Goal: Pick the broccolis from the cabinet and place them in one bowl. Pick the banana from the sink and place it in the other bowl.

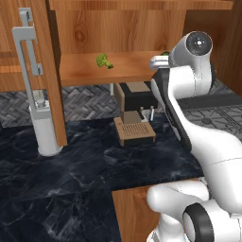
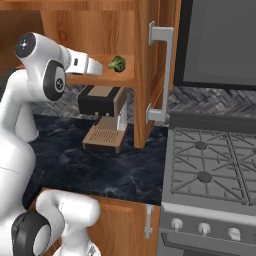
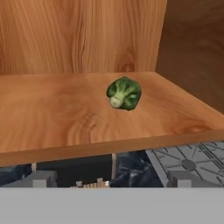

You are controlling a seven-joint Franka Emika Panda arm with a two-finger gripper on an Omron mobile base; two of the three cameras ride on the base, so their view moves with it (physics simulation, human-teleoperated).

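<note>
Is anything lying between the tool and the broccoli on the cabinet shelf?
No. In the hand view, bare wooden shelf lies before the broccoli.

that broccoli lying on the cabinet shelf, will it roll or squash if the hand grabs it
The broccoli looks rounded and lies on its side on the smooth shelf, so a nudge would probably roll it. Its bumpy top likely gives grip. It looks small, so probably light.

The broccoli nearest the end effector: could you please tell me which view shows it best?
The hand view: the broccoli lies close and unobstructed on the cabinet shelf. The right base view shows it small beyond the arm; the left base view shows only a green sliver behind the arm.
</note>
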